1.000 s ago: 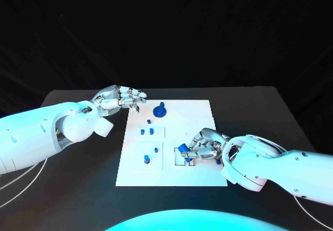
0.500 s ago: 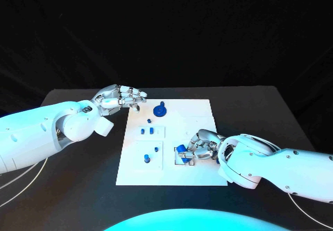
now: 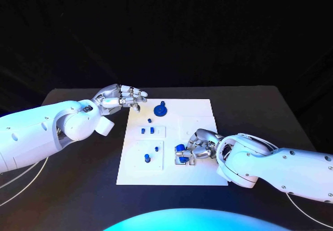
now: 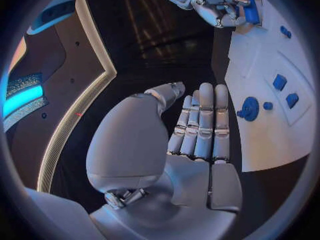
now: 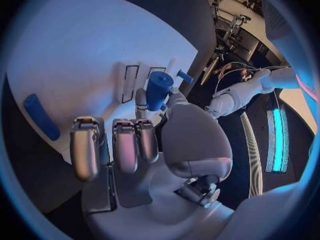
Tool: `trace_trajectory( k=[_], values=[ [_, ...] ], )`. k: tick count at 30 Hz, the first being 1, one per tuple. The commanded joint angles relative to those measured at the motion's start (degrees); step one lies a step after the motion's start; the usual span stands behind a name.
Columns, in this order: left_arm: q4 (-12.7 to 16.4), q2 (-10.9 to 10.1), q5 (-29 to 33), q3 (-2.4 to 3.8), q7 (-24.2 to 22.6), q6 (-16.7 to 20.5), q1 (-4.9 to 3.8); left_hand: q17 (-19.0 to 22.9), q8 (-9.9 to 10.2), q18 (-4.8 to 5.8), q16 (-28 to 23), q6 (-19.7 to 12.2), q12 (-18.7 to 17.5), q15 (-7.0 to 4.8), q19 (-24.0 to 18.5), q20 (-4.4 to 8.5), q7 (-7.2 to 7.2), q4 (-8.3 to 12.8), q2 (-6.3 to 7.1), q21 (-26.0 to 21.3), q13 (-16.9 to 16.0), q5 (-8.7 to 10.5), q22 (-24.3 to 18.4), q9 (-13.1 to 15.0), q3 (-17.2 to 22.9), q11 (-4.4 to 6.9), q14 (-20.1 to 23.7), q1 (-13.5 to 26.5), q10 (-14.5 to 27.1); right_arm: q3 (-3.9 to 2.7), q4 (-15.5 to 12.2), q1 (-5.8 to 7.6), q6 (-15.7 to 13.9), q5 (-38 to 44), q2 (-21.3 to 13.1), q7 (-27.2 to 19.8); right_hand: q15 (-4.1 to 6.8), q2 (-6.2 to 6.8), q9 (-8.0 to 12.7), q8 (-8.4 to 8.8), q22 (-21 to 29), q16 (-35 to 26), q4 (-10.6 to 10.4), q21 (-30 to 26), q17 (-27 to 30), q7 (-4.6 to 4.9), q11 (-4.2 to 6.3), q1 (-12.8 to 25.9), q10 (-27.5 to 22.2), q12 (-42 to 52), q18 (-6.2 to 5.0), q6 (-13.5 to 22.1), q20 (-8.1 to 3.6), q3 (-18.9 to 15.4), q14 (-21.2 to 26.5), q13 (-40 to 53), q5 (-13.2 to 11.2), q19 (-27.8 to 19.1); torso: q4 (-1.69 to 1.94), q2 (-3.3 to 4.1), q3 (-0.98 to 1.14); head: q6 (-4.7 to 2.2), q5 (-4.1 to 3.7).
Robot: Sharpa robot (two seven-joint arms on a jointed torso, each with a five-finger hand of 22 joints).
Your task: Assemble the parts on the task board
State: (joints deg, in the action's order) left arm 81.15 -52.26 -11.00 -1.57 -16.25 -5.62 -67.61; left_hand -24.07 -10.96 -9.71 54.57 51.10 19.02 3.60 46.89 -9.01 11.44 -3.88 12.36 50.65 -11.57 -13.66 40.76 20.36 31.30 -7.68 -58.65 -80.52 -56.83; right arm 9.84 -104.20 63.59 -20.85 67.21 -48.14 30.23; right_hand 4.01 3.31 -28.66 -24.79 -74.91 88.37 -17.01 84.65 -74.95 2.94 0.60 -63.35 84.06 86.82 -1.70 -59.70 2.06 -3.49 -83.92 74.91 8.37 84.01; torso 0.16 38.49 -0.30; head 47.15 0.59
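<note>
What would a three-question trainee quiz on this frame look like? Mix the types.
1. True or false: the right hand holds a blue cylindrical part over the task board.
2. Which hand hovers by the board's far left corner holding nothing? A) left hand B) right hand
3. Fill in: the round blue gear-like part lies near the board's ____ edge (near/far).

Key: 1 true; 2 A; 3 far
</note>
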Motion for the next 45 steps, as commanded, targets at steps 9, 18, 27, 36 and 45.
trace_trajectory(
  k=[9, 18, 27, 36, 45],
  values=[
    [0.2, 0.0, 0.7, 0.02, -0.2, -1.1, -0.02, 0.1, -0.2, -0.74, -0.2, -0.5, 0.3, 0.0, -0.1, -0.31, -0.05, -0.4, 0.03, -0.4, 0.0, -0.19, -0.1, 0.0, -0.2, -0.03, 0.4, 0.7, 0.4, -0.01, 0.3, -0.19, -1.7, 2.6, 0.1, 0.2, 0.3, 0.1, -0.2, -0.5, -13.7, 0.1, -0.1, -0.4, -10.0, 0.58, 0.09, 8.8, 3.3, -1.1, 0.62, 1.1, -0.24, -4.2, -5.1, 11.1, -5.3, 4.7, -0.03, -0.04, 0.02, -0.15, -0.05],
    [0.3, -0.1, 0.9, 0.02, -0.1, -1.0, -0.02, 0.1, -0.2, -0.73, -0.2, -0.5, 0.3, 0.04, -0.1, -0.35, -0.02, -0.6, 0.01, -0.5, 0.0, -0.2, -0.2, 0.0, -0.3, -0.06, 0.4, 0.9, 0.4, -0.01, -0.9, -0.31, -1.6, 3.1, -1.4, -1.2, 0.25, -1.34, -0.2, -0.79, -13.7, 0.1, 0.3, -0.4, -10.0, 0.6, 0.09, 5.3, 3.3, -1.1, 0.63, 1.4, -0.2, -3.5, -5.1, 11.2, -3.1, 4.7, 0.02, -0.02, 0.05, -0.05, 0.0],
    [0.2, -0.3, 0.9, 0.02, -0.1, -0.9, -0.02, 0.1, -0.2, -0.74, -0.2, -0.5, 0.3, 0.04, -0.1, -0.36, -0.03, -0.6, -0.01, -0.6, 0.0, -0.22, -0.2, 0.0, -0.3, -0.05, 0.4, 0.9, 0.4, 0.0, -3.5, -0.64, -0.8, 3.2, -3.5, -3.7, 0.33, -0.2, -0.1, -1.12, -13.8, 0.1, 0.5, 0.0, -10.3, 0.52, 0.15, -4.9, 3.5, -1.0, 0.7, 1.6, -0.24, -3.8, -5.1, 11.5, -0.3, 4.8, -0.09, -0.03, 0.05, 0.18, 0.09],
    [0.2, -0.3, 0.9, 0.02, 0.0, -0.8, -0.02, 0.1, -0.2, -0.75, -0.2, -0.5, 0.4, 0.03, -0.1, -0.36, -0.05, -0.6, -0.05, -0.6, 0.0, -0.25, -0.2, 0.0, -0.2, -0.04, 0.4, 0.8, 0.5, 0.0, -4.2, -0.99, -0.2, 3.2, -4.2, -3.9, 0.34, -0.08, -0.1, -1.17, -13.9, 0.3, 0.4, 0.6, -10.7, 0.49, 0.17, -5.6, 3.6, -0.7, 0.8, 1.5, -0.26, -3.9, -5.2, 11.7, -0.5, 4.9, 0.0, -0.08, 0.0, 0.19, 0.0],
    [0.2, -0.4, 0.9, 0.0, 0.0, -0.8, -0.02, 0.1, -0.2, -0.75, -0.2, -0.5, 0.4, 0.02, 0.0, -0.36, -0.05, -0.6, -0.1, -0.6, 0.0, -0.26, -0.2, 0.0, -0.2, -0.03, 0.4, 0.8, 0.5, 0.0, -2.9, -1.08, 0.9, 3.8, -3.6, -3.3, 0.38, -1.01, 0.0, -1.23, -13.9, 0.3, 0.4, 0.7, -10.9, 0.43, 0.23, -6.4, 3.7, -0.6, 0.83, 1.3, -0.29, -3.7, -5.3, 11.8, 0.0, 4.9, 0.02, -0.04, 0.02, 0.19, 0.04]
  ],
)
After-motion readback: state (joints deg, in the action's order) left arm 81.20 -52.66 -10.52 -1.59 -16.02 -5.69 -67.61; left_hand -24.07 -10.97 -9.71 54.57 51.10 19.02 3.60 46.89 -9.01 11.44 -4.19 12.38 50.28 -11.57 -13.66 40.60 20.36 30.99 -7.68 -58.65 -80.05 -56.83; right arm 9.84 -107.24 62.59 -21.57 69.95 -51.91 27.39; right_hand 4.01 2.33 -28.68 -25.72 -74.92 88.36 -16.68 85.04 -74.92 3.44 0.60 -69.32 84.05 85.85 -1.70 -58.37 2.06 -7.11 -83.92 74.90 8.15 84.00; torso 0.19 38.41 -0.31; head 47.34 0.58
